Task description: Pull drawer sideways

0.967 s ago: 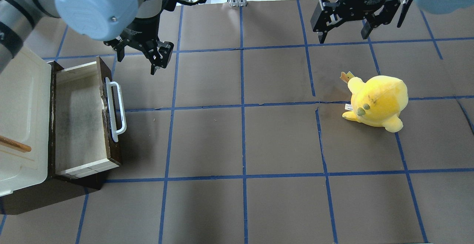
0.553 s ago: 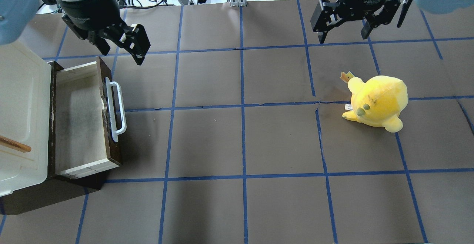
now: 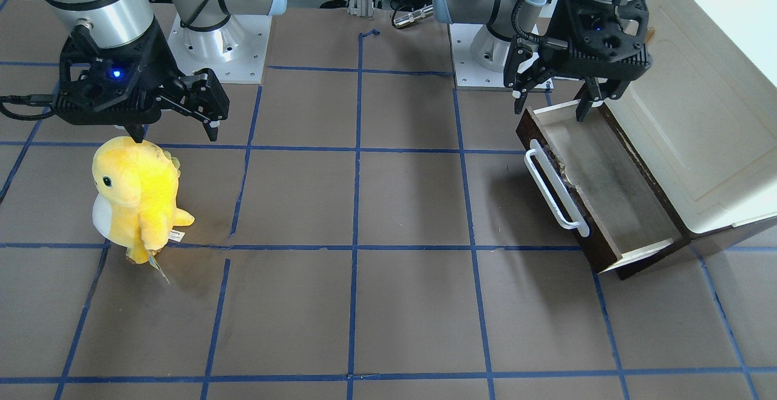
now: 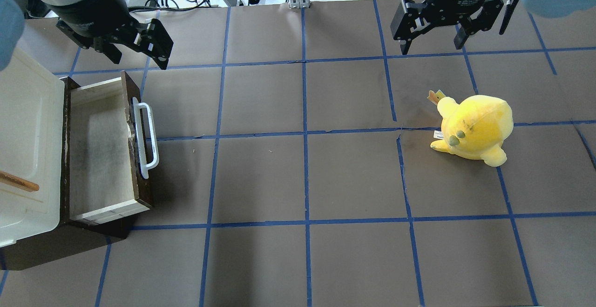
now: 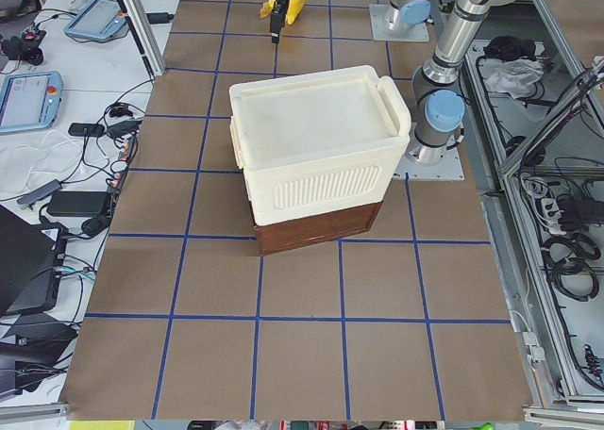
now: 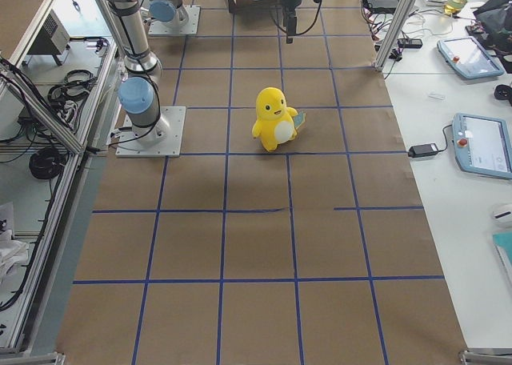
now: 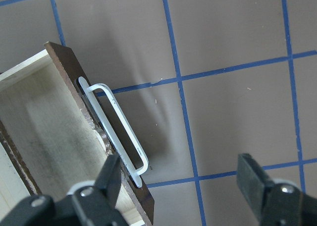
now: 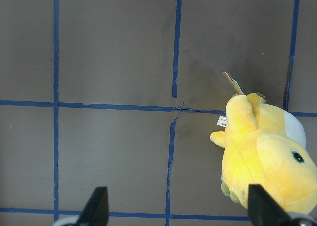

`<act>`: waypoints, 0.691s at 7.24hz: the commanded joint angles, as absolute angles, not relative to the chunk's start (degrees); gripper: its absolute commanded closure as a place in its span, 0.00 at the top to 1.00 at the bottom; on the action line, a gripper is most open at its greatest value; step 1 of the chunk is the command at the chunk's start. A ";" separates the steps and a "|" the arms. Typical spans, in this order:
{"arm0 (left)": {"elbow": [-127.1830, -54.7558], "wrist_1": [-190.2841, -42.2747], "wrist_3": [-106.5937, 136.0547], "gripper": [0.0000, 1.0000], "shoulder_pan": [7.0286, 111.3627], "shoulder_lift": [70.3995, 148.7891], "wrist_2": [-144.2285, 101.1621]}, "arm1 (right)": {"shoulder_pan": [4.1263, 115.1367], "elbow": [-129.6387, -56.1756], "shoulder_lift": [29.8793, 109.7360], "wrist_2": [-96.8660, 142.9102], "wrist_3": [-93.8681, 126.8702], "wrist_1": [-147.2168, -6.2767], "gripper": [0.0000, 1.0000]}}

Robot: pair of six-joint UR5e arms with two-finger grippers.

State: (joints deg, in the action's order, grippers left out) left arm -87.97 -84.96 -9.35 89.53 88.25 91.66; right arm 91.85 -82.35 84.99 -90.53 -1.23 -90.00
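Observation:
The dark brown drawer (image 4: 139, 111) stands pulled out of its cabinet at the table's left, with its pale interior (image 4: 95, 153) bare. Its white bar handle (image 4: 148, 140) faces the table's middle. The drawer also shows in the front view (image 3: 607, 196) and in the left wrist view (image 7: 59, 62). My left gripper (image 4: 138, 57) is open and empty, raised above the drawer's far corner, clear of the handle (image 7: 119, 132). My right gripper (image 4: 432, 46) is open and empty, raised at the far right.
A cream cabinet door (image 4: 28, 125) with a small brown handle (image 4: 18, 182) lies over the cabinet beside the drawer. A yellow plush toy (image 4: 475, 127) stands at the right, just in front of my right gripper (image 3: 176, 136). Blue tape lines grid the brown table (image 4: 302, 181).
My left gripper has moved left and back, from beside the drawer's far corner to above it, and has risen. The drawer, the plush and the right arm have not moved.

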 commanded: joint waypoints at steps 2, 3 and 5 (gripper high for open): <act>-89.38 -83.40 -4.77 0.87 89.30 86.84 89.82 | 91.85 -82.35 84.99 -90.53 -1.23 -90.00 1.00; -89.30 -83.76 -4.14 0.91 89.30 86.57 89.91 | 91.85 -82.35 84.99 -90.53 -1.23 -90.00 1.00; -89.21 -86.38 -4.13 1.00 89.21 85.78 90.00 | 91.85 -82.35 84.99 -90.53 -1.23 -90.00 1.00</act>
State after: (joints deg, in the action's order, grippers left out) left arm -89.29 -84.85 -4.33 89.27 86.22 89.97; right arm 91.84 -82.35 84.99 -90.53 -1.23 -90.00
